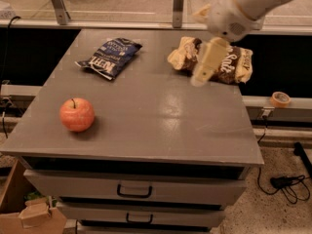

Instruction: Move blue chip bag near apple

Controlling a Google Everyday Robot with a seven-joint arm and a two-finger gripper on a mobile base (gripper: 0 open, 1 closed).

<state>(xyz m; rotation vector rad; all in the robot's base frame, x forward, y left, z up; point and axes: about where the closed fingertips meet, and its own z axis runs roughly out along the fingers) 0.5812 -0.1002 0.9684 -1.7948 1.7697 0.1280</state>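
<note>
The blue chip bag [108,57] lies flat at the back left of the grey cabinet top [146,116], with white lettering on it. The red-orange apple [77,114] stands near the front left, well apart from the bag. My arm comes in from the upper right, and the gripper [204,67] hangs above the back right of the top, in front of the brown chip bag. It is to the right of the blue bag and touches nothing.
A brown-and-tan chip bag [234,62] lies at the back right. A tape roll [280,99] sits on a ledge to the right. Drawers [134,191] are below the front edge. Cables [287,184] lie on the floor at right, a cardboard box [19,208] at lower left.
</note>
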